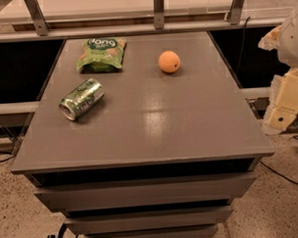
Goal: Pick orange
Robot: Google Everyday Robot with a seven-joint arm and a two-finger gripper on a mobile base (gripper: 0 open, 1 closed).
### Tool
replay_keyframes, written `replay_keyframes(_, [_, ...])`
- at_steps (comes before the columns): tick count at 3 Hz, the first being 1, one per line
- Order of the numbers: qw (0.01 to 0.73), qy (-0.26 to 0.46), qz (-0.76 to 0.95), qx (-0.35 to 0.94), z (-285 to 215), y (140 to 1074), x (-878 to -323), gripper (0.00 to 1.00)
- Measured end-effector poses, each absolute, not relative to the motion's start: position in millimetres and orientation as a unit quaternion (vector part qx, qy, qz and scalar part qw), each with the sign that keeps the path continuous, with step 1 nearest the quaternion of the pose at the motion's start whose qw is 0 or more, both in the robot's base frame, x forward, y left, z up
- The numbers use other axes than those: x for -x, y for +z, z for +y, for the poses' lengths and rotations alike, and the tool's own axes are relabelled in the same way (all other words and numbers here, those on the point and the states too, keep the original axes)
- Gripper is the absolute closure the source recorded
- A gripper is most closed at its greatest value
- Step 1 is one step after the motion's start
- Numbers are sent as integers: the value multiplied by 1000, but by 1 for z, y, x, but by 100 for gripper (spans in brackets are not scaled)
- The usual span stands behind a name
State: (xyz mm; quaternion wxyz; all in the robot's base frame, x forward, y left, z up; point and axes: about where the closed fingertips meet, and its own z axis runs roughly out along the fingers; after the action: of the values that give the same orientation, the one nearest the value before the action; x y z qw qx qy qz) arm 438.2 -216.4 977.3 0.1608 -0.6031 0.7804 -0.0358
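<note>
The orange (169, 61) is a small round fruit resting on the grey table top (154, 121), toward the back and right of centre. My arm shows at the right edge of the view as white and cream parts. The gripper (286, 104) hangs beside the table's right edge, well to the right of the orange and nearer the front, holding nothing that I can see.
A green can (81, 99) lies on its side at the table's left. A green snack bag (101, 54) lies at the back left. A rail with metal posts (157, 13) runs behind the table. Drawers (142, 192) sit below the top.
</note>
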Motion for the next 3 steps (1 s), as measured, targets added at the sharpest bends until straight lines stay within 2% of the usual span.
replay_keyframes(2, [174, -35, 777, 604, -211, 980, -446, 0])
replay_keyframes(3, [197, -18, 770, 607, -183, 976, -486, 0])
